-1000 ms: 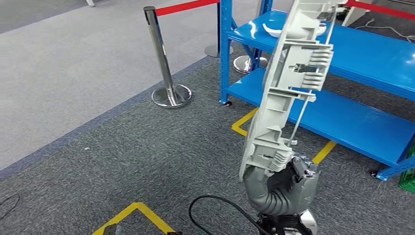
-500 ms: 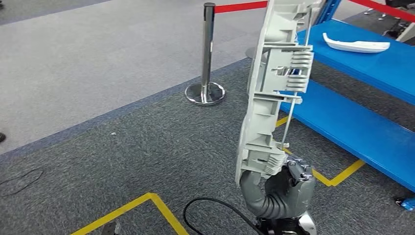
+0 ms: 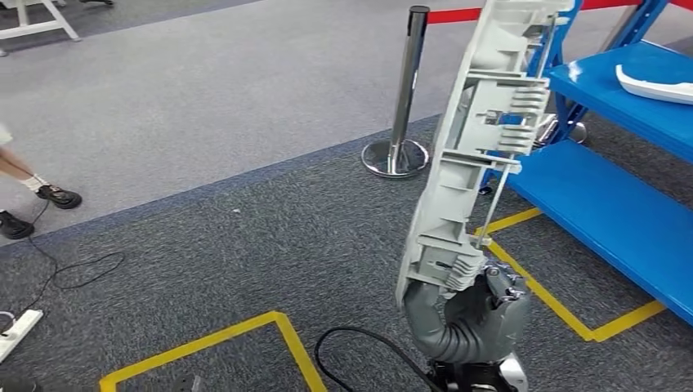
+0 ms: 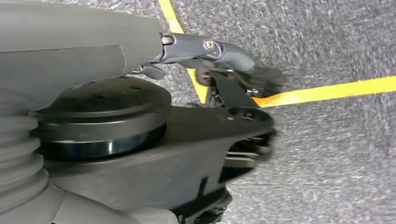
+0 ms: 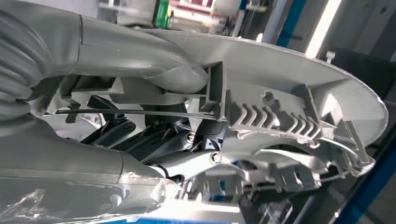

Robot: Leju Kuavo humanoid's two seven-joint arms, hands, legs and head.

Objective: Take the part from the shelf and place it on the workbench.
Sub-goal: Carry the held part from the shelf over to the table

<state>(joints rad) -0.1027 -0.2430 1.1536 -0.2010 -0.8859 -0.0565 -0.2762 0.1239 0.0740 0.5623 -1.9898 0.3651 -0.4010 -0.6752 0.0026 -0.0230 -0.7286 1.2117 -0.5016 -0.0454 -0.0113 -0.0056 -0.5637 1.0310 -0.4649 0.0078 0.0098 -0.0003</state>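
Part [image 3: 482, 139]: long grey plastic moulding, held near-upright in the right hand [image 3: 474, 314], which grips its lower end. Long axis runs from the hand up and slightly rightward, top end leaning toward the blue shelf [image 3: 621, 204]. Ribbed inner face and a thin metal rod [image 3: 511, 163] face the shelf side. Right wrist view: thumb and dark fingers [image 5: 187, 154] wrapped around the ribbing. Left hand [image 4: 224, 93] hangs over grey carpet and yellow floor tape [image 4: 327, 91]; fingers blurred, grasp state cannot be told. Around: chrome stanchion [image 3: 404, 90] with red belt just behind the part; a second white part [image 3: 654, 84] on the upper shelf; black cable [image 3: 359, 347] on floor; a person's feet [image 3: 33, 204] far left.
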